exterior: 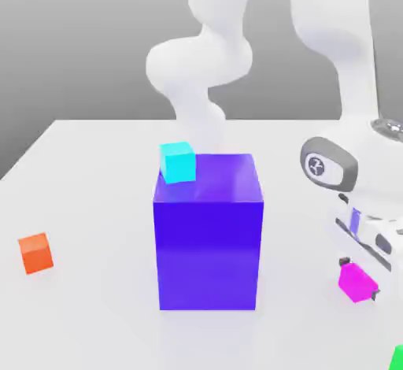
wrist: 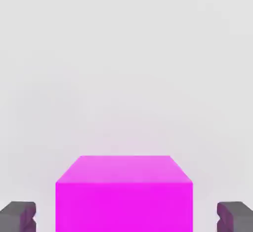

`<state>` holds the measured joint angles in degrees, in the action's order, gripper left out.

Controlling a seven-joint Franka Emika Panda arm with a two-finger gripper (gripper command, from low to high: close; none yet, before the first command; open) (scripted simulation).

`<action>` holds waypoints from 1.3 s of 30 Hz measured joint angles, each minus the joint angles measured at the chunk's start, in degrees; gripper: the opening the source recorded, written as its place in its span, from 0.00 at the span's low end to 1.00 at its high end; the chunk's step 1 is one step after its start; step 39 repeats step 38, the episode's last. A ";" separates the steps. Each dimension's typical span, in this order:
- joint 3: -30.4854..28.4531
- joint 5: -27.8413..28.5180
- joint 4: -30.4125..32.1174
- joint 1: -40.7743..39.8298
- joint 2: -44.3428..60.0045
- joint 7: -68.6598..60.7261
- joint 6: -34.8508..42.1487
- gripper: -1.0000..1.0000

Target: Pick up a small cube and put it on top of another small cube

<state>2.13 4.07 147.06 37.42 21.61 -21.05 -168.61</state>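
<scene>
A small magenta cube point(exterior: 356, 282) sits on the white table at the exterior view's right. My gripper point(exterior: 358, 278) is lowered around it, one dark fingertip on each side. In the hand view the magenta cube point(wrist: 123, 194) lies between the two grey fingertips point(wrist: 17, 216), and a gap shows on each side, so the gripper point(wrist: 126, 217) is open and not touching it. A small cyan cube point(exterior: 178, 162) rests on the left side of the top of a large blue block point(exterior: 208, 234). A small orange cube point(exterior: 35, 253) lies on the table at the left.
The large blue block stands in the middle of the white table point(exterior: 94, 203), to the left of my gripper. A green object point(exterior: 397, 358) shows at the bottom right corner. The robot's white arm point(exterior: 201, 61) rises behind the block.
</scene>
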 joint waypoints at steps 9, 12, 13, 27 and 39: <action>1.37 -1.50 1.85 -1.01 -9.25 -1.15 7.46 0.00; 0.75 -2.35 -1.88 -1.30 -9.70 1.21 11.64 0.00; 0.36 -2.53 -3.81 -1.40 -9.05 2.50 12.92 0.00; -5.34 -6.65 -29.05 -3.00 4.62 17.73 24.52 0.00; -5.44 -6.54 -29.34 -3.02 4.50 18.05 24.84 1.00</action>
